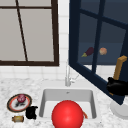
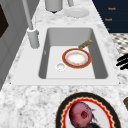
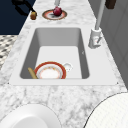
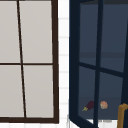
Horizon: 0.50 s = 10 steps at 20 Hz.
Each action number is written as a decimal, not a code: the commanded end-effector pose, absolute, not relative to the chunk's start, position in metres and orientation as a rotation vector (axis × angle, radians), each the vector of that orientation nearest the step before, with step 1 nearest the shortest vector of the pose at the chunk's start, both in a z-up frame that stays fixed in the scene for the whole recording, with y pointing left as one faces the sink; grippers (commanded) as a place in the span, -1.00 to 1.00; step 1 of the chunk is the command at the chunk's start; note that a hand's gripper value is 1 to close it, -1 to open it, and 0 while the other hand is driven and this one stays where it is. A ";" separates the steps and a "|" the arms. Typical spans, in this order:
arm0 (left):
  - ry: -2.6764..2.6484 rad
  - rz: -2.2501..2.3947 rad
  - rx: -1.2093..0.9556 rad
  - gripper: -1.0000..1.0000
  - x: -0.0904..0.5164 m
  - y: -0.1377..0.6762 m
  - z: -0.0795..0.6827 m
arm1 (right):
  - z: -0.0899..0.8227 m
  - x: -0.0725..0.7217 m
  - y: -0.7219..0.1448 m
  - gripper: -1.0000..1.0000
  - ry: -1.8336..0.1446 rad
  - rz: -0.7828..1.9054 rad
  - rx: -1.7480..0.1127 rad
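Marble counter (image 1: pixel 7 82) surrounds a white sink (image 1: pixel 45 96) at the lower centre of the front view, with a tap (image 1: pixel 67 75) standing behind the basin and a pale window (image 1: pixel 27 32) filling the upper left.

At the right edge of the front view, the right hand (image 1: pixel 117 87) has its fingers curled round the lower end of a tan cabinet handle (image 1: pixel 119 65). This handle belongs to a dark blue glazed cabinet door (image 1: pixel 97 45), which stands open and angles across the right half of the frame. Behind its panes, an eggplant (image 1: pixel 88 52) and a peach (image 1: pixel 103 51) lie side by side on a shelf.

At the lower left, the left hand (image 1: pixel 31 112) hovers at the counter's front edge; whether its fingers are spread or curled cannot be told. It sits just right of a small brown roll (image 1: pixel 18 118) and just below a rimmed plate (image 1: pixel 11 106) bearing a red onion (image 1: pixel 21 98).

In the left side view, a red-rimmed plate (image 2: pixel 65 53) lies in the basin, a brown stick-like item (image 2: pixel 85 44) beside it. A red ball (image 1: pixel 67 115) covers the basin's front in the front view.
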<state>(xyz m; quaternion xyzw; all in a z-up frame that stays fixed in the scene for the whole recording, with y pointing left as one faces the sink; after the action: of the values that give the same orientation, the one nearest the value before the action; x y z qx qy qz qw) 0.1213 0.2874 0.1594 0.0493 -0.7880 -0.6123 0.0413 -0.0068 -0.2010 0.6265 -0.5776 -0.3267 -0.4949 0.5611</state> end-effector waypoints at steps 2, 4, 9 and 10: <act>-2.412 -1.875 0.151 0.00 0.121 0.287 0.159 | 0.595 -0.018 -0.164 1.00 -0.762 -1.182 -1.363; -2.412 -1.875 0.151 0.00 0.121 0.287 0.159 | 0.595 -0.023 -0.152 1.00 -0.747 -1.207 -1.381; -2.412 -1.875 0.151 0.00 0.121 0.287 0.159 | 0.594 -0.029 -0.121 1.00 -0.706 -1.264 -1.425; -2.412 -1.875 0.151 0.00 0.121 0.287 0.159 | 0.594 -0.031 -0.115 1.00 -0.699 -1.275 -1.433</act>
<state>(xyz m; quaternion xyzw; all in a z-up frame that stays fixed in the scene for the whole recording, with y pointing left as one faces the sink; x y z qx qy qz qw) 0.1213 0.2874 0.1594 0.0493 -0.7880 -0.6123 0.0413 -0.0294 -0.1398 0.6246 -0.6032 -0.2879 -0.5341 0.5176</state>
